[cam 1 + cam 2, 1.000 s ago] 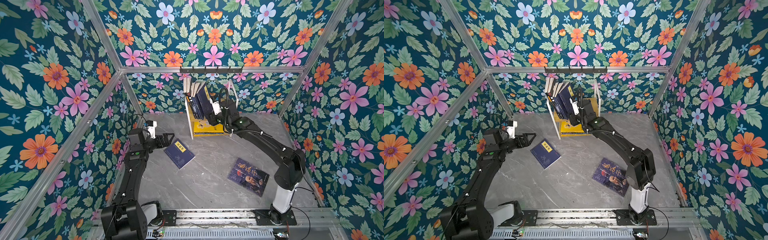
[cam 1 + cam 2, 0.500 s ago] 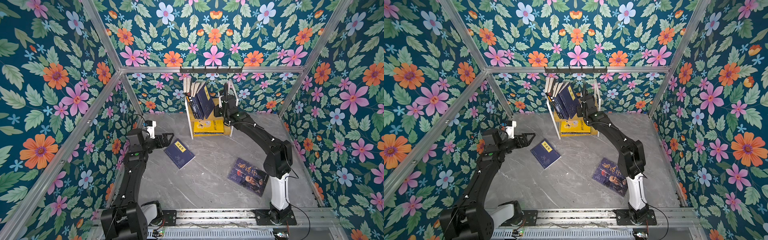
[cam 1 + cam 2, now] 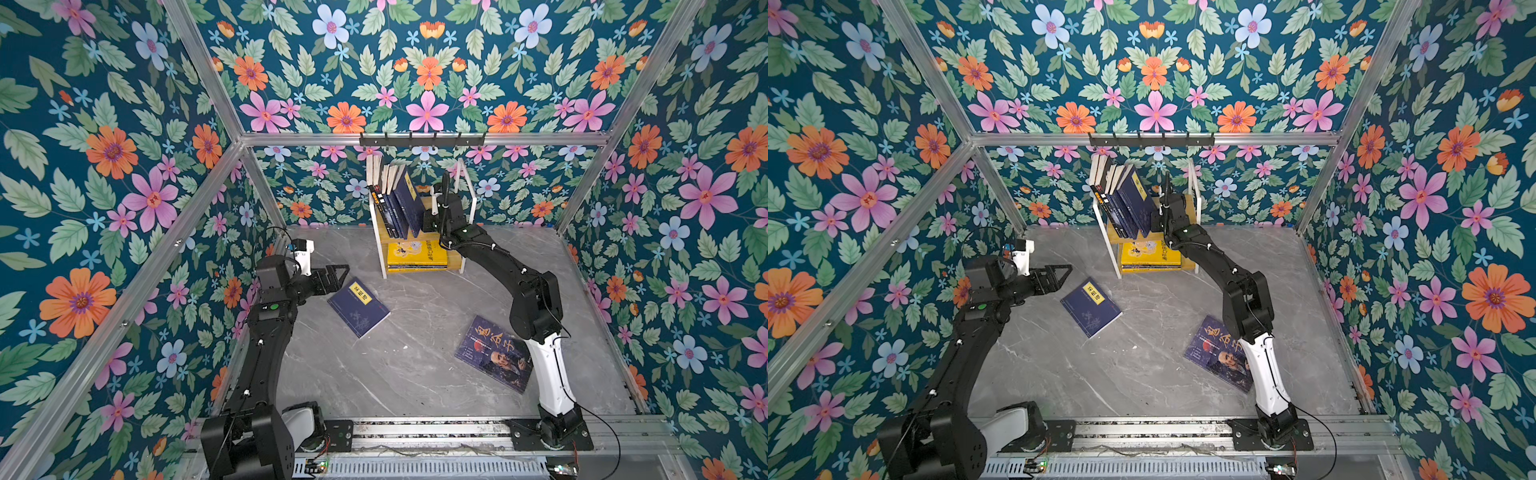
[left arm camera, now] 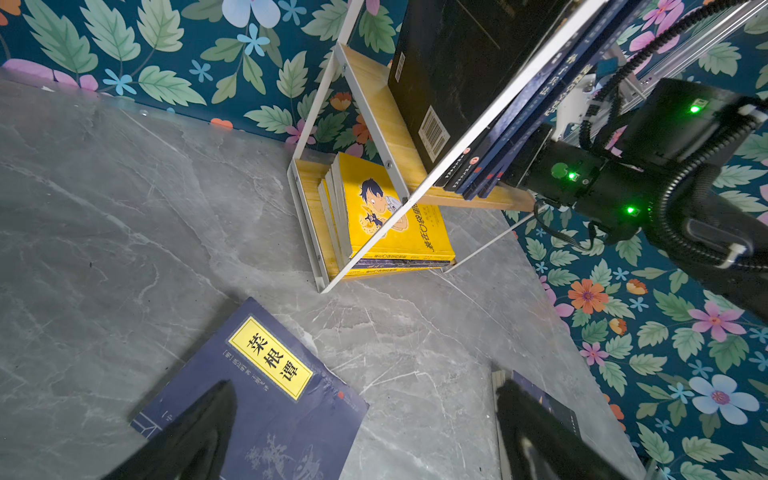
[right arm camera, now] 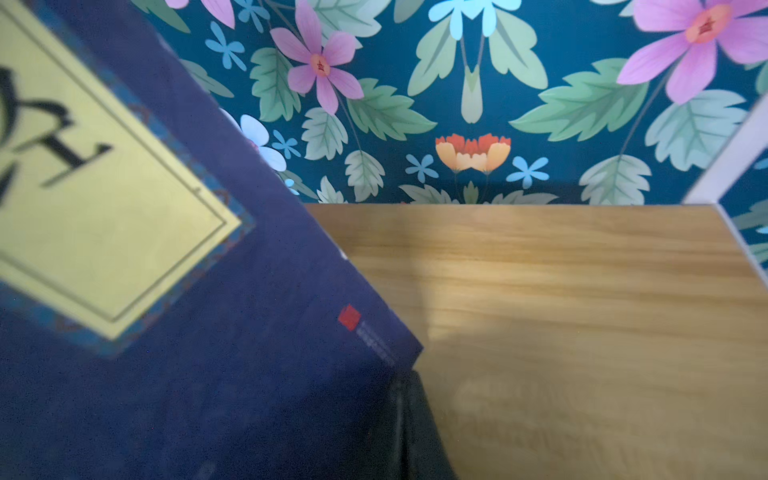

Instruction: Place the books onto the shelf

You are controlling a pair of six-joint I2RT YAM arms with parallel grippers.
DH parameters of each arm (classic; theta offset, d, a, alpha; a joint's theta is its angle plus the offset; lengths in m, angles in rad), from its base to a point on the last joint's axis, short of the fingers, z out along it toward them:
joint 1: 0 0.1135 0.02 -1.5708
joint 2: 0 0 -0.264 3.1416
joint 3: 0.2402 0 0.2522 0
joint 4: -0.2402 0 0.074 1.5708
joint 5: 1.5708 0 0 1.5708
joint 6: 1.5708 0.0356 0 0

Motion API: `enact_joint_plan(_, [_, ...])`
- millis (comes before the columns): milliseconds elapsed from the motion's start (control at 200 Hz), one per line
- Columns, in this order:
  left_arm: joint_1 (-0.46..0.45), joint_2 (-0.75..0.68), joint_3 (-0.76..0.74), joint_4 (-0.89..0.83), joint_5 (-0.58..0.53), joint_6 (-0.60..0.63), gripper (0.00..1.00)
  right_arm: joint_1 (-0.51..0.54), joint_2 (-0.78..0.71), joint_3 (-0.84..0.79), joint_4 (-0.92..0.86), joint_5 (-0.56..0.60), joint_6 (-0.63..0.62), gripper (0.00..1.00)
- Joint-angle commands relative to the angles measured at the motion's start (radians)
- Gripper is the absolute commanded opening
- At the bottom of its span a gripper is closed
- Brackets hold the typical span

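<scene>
— books, left to right: what is listed first?
— item one, left gripper (image 3: 338, 279): jaws spread wide, nothing between them, hanging near the far left corner of a navy book (image 3: 358, 306). that book lies flat on the grey table (image 3: 415, 374), cover up, yellow title label showing, off the shelf.
— and the middle?
— item two, shelf (image 4: 376, 99), at the back wall under a black hook rail (image 3: 422, 139). lower tier: yellow book (image 3: 415, 252) with a cartoon figure, flat on top of a small stack. upper tier: row of books (image 3: 392, 203) on edge, leaning toward the left end of the frame, a black one outermost, navy ones to its right.
— right side?
— item three, right gripper (image 5: 411, 399): jaws clenched, nothing seen between them, over the upper board (image 5: 582, 311), just beside the bottom corner of the rightmost navy book (image 5: 208, 332); whether it touches, cannot tell. item four, purple-blue book (image 3: 494, 353) with a bearded man: flat on the table at front right, beside the right arm (image 3: 532, 291), off the shelf.
</scene>
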Motion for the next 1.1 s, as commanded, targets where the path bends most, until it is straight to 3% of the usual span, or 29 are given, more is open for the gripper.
enact_joint_plan(0, [0.000, 0.003, 0.003, 0.003, -0.007, 0.011, 1.00, 0.005, 0.019, 0.007, -0.034, -0.101, 0.017, 0.00])
enact_joint_plan(530, [0.000, -0.001, -0.007, 0.010, -0.007, 0.016, 1.00, 0.037, 0.008, 0.005, -0.023, -0.109, 0.013, 0.00])
enact_joint_plan(920, [0.000, -0.001, 0.000, 0.007, -0.007, 0.010, 1.00, 0.039, 0.002, 0.122, -0.156, -0.064, -0.049, 0.00])
enact_joint_plan(1095, [0.002, -0.007, -0.011, 0.017, -0.005, 0.011, 1.00, 0.041, 0.040, 0.265, -0.245, -0.070, -0.076, 0.00])
